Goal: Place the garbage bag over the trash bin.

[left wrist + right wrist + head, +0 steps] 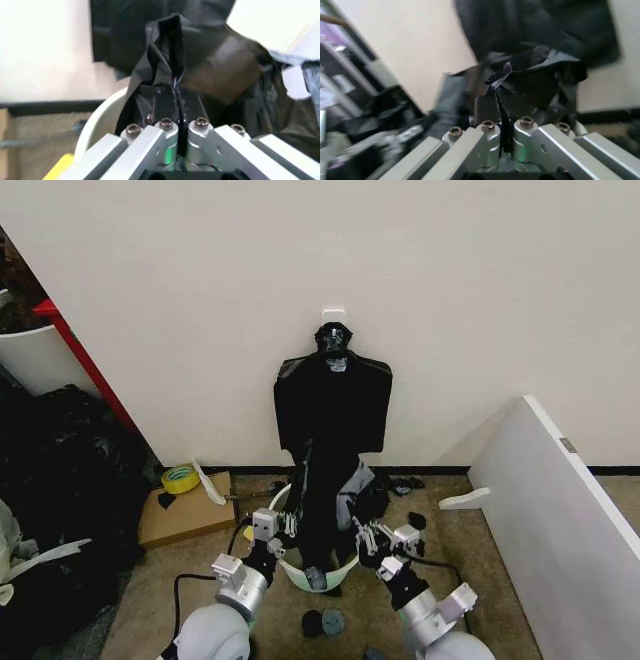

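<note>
Against the wall, on the floor, the trash bin (345,578) stands with the garbage bag (322,510) hanging down into it — the left claw (290,527) is clamped on one side, the right claw (362,532) pinching the other, both at the rim.

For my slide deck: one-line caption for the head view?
Both grippers, left and right, pinch the black bag over the bin by the wall.
</note>
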Motion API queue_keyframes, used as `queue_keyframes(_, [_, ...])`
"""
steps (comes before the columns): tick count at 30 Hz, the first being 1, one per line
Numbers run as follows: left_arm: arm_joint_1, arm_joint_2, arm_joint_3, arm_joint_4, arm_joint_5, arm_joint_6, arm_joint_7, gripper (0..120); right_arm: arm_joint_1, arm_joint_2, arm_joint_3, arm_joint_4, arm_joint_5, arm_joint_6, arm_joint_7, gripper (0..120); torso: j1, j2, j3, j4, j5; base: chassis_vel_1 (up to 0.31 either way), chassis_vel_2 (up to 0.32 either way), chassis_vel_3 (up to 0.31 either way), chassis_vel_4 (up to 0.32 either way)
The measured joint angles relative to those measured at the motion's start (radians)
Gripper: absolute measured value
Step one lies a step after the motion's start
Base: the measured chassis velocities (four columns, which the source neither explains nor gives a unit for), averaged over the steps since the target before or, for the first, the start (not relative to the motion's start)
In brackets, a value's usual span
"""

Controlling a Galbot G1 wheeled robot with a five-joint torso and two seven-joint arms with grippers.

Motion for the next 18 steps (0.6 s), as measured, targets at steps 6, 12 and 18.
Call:
queue_keyframes(6, [0.042,0.001,-0.033,0.006,-0.006,-0.004,-0.028,0,0.001,0.013,0.000,-0.028,-0.035,-0.037,0.090,0,0.000,0.000,0.000,0.0000,-0.0001,0.000,0.000,0.000,0.000])
queue_keyframes(12, [0.086,0.020,-0.045,-0.031,-0.024,0.014,-0.051,0,-0.041,-0.003,0.010,0.003,-0.064,-0.081,0.128,0,0.000,0.000,0.000,0.0000,-0.0002,0.000,0.000,0.000,0.000])
queue_keyframes(18, [0.120,0.042,-0.045,-0.046,-0.045,0.032,-0.075,0,-0.094,-0.001,0.030,-0.002,-0.111,-0.090,0.145,0,0.000,0.000,0.000,-0.0001,-0.0002,0.000,0.000,0.000,0.000])
